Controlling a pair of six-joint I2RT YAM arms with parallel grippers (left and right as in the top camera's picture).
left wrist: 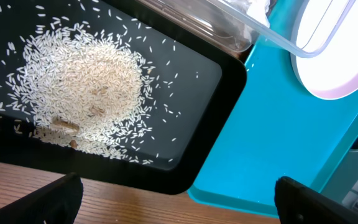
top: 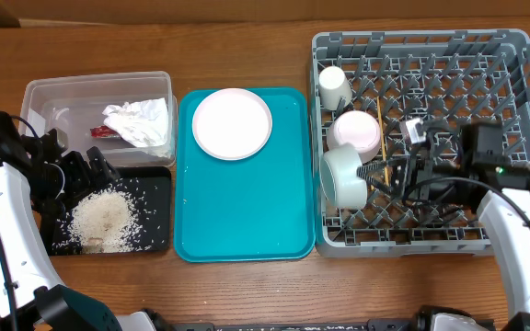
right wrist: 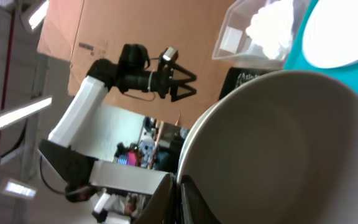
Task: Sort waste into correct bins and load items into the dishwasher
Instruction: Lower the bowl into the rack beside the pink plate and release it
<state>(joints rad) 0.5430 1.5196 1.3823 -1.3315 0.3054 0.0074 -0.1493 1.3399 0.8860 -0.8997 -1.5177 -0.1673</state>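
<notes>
The grey dish rack (top: 513,55) at the right holds a white cup (top: 334,87), a bowl (top: 357,131) and thin wooden chopsticks (top: 387,156). My right gripper (top: 380,175) is shut on the rim of a second bowl (top: 342,176), tilted on its side at the rack's left edge. The bowl's inside (right wrist: 278,143) fills the right wrist view, with the fingers (right wrist: 179,199) pinching its rim. My left gripper (top: 86,170) is open and empty over the black tray (top: 155,184) of rice (top: 104,219). The clear tub (top: 53,92) holds the napkin (top: 141,121) and red wrapper (top: 102,132).
The teal tray (top: 237,211) lies between the bins and the rack, with the round plate (top: 232,123) at its far end. In the left wrist view the rice (left wrist: 86,93), black tray (left wrist: 191,81), teal tray (left wrist: 278,137) and plate (left wrist: 340,43) show.
</notes>
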